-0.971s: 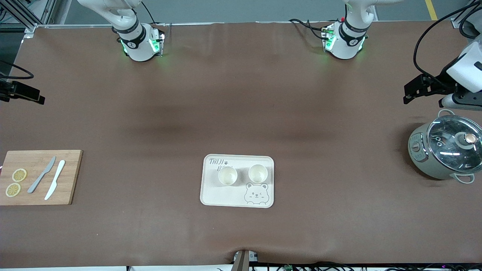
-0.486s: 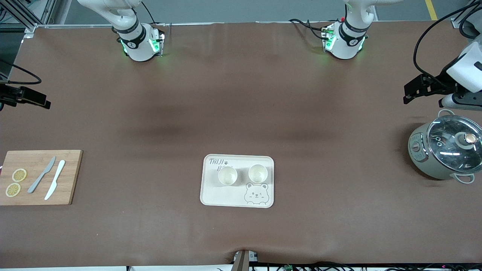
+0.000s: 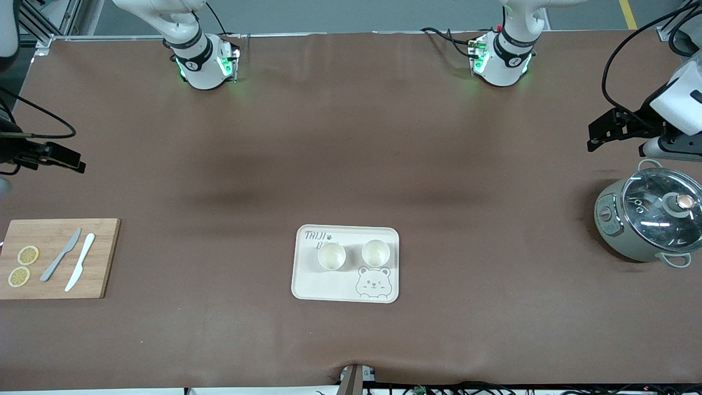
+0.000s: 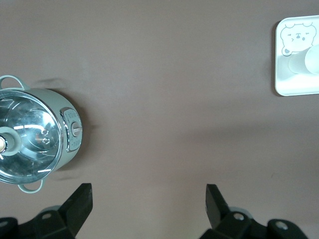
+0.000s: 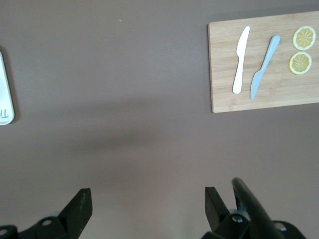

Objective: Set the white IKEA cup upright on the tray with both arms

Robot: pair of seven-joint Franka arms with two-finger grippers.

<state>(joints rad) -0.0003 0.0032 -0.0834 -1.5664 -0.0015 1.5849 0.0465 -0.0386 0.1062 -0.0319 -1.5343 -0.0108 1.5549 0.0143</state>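
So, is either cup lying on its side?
No, both cups stand upright on the tray, mouths up.

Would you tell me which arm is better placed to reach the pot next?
Left, probably: the left gripper hangs open beside the pot, while the right gripper is open near the cutting board.

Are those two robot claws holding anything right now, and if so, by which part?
Nothing is held. The left gripper and right gripper are both open over bare table; both cups stand upright on the tray.
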